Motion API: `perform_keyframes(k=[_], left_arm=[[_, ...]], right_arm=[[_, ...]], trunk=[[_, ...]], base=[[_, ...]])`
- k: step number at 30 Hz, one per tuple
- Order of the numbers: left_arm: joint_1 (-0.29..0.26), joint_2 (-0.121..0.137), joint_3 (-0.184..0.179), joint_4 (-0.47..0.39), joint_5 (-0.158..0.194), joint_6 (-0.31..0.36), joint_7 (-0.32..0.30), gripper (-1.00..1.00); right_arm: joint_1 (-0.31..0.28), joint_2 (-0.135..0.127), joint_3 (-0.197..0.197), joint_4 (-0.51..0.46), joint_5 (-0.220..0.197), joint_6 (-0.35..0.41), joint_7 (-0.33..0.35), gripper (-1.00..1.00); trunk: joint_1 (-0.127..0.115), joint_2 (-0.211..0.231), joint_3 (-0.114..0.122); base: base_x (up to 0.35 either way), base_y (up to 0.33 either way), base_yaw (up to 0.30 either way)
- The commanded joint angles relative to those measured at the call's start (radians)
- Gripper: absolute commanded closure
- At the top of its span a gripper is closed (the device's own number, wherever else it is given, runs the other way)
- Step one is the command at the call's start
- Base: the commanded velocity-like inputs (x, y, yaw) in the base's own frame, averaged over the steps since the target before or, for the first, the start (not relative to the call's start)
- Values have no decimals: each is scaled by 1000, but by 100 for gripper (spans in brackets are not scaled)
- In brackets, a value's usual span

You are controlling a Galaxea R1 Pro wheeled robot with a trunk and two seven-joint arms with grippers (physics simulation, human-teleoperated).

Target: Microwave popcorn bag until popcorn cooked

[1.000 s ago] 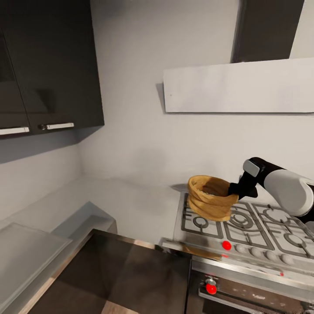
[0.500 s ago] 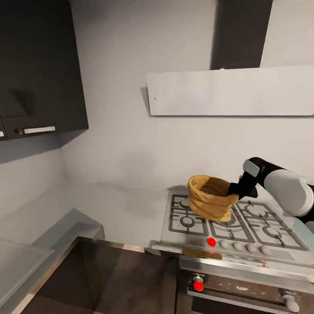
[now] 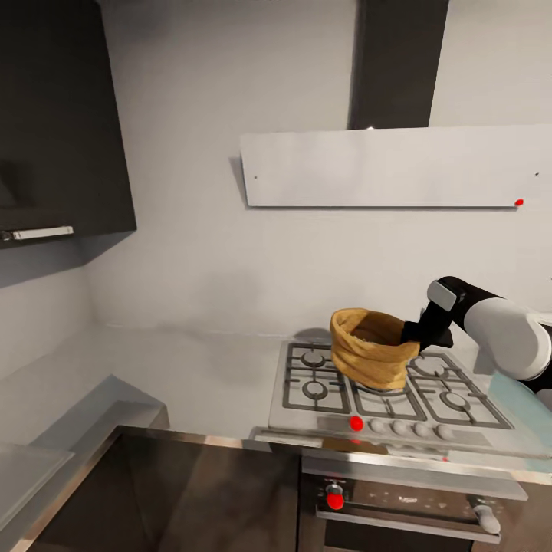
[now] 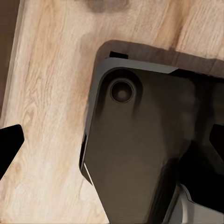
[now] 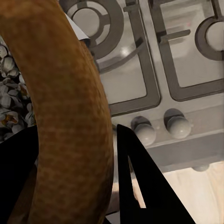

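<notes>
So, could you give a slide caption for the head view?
Right gripper holds the popcorn bag by its rim above the hob.

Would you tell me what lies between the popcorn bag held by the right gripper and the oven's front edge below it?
In the head view, below the popcorn bag lie the hob's grates, then its row of knobs; the right wrist view shows the same.

Soft, even simulated light, faint shadows on the wall (image 3: 230, 261), slightly blurry.
</notes>
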Motion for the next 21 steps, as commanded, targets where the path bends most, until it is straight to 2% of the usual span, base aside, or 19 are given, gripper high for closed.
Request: perform_keyframes(k=[1, 21], left_arm=[[0, 1, 4, -2, 0, 5, 0, -100], [0, 6, 1, -5, 0, 4, -5, -100]], right_arm=[[-1, 0, -9, 2, 2, 0, -7, 100], [-1, 0, -10, 2, 2, -3, -7, 100]], trunk=[[0, -1, 0], [0, -1, 0]], base=[[0, 0, -83], [0, 0, -266]])
